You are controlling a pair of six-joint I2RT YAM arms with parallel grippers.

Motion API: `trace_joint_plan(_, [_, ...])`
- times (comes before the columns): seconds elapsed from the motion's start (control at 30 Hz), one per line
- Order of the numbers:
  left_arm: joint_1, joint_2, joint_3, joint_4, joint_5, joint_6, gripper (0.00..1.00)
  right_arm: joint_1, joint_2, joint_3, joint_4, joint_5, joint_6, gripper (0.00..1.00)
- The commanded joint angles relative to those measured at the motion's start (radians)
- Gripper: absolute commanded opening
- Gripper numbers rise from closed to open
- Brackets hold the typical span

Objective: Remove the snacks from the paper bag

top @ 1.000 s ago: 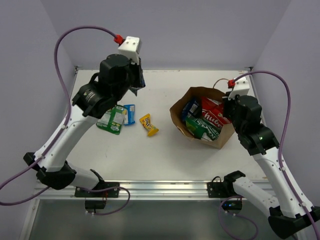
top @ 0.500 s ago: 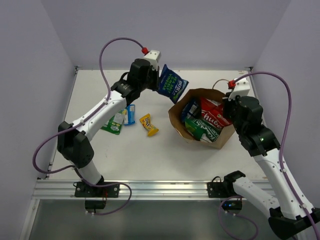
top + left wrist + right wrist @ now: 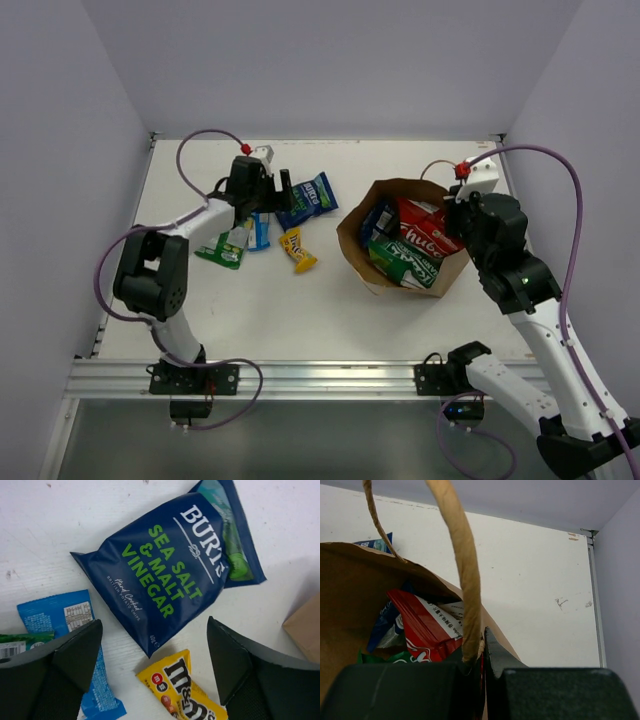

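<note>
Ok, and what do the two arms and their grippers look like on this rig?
Both the left arm and right arm have white links with bulky black joints. A purple cable loops to each wrist, ending in a red plug on a white camera housing. The left gripper and right gripper have matte black wedge-shaped fingers. No markings are visible.

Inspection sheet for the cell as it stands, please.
Surface: white table, lightly scuffed.
Job's things: paper bag open, holding red Chuba bag, green bag, blue bag. Out on the table: navy crisp packet, yellow packet, small blue packet, green-white packet.
Clutter: nothing seen.
Grippers: left pincer open above the navy crisp packet; right pincer shut on the paper bag's handle.
Cables: left cable and right cable, purple, looping above the arms.
Surroundings: lilac walls; metal rail at the near edge.
</note>
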Motion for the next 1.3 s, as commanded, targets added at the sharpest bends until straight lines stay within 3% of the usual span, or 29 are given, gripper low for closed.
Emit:
trace_joint_plan(0.0, [-0.014,-0.166,0.055,-0.02,-0.03,0.032,0.95,0.002,-0.025,0.003,0.082,-0.013,-0.011,0.0])
trace_joint_plan(0.1, [-0.048,-0.245,0.142,-0.172,-0.098,0.063,0.97,0.004,-0.024,0.005,0.082,-0.016,-0.011,0.0])
trace_joint_plan(0.2, [-0.163,-0.322,0.222,-0.307,-0.231,0.097,0.96,0.005,-0.015,0.008,0.079,-0.022,-0.011,0.0])
trace_joint_plan(0.37, [-0.442,-0.416,0.293,-0.335,-0.326,0.065,0.94,0.007,-0.005,0.014,0.074,-0.024,-0.01,0.0])
trace_joint_plan(0.5, [-0.708,-0.384,0.378,-0.364,-0.513,0.057,0.92,0.011,0.005,0.029,0.062,-0.016,-0.008,0.0])
trace_joint_plan(0.7, [-0.925,-0.214,0.538,-0.417,-0.653,0.068,0.89,0.018,0.002,0.046,0.059,-0.005,-0.017,0.0])
trace_joint_plan(0.8, [-0.951,-0.105,0.638,-0.489,-0.705,0.063,0.87,0.022,-0.002,0.051,0.053,-0.005,-0.022,0.0])
trace_joint_plan(0.97, [-0.945,-0.022,0.67,-0.499,-0.774,0.063,0.79,0.03,-0.019,0.045,0.057,-0.01,-0.029,0.0])
trace_joint_plan(1.27, [-0.835,-0.034,0.491,-0.396,-0.639,0.019,0.75,0.041,-0.073,-0.001,0.103,-0.013,-0.068,0.0])
